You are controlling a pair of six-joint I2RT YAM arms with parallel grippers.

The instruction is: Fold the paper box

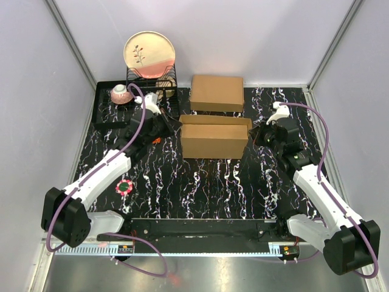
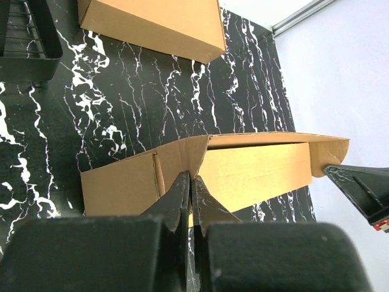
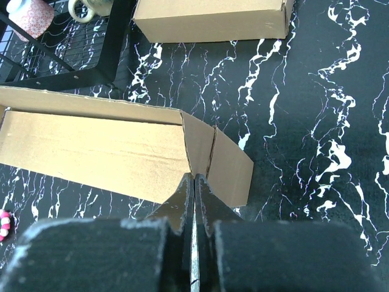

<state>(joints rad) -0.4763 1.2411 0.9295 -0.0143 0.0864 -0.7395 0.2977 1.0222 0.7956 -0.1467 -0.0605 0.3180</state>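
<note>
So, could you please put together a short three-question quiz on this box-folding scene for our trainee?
1. True or false: the paper box lies nearer the robot than the made-up box.
2. The ends of the paper box are pinched by: A, the left gripper alone; B, the right gripper alone; C, both.
3. What stands in the wire rack?
Key: 1 true; 2 C; 3 a plate.
</note>
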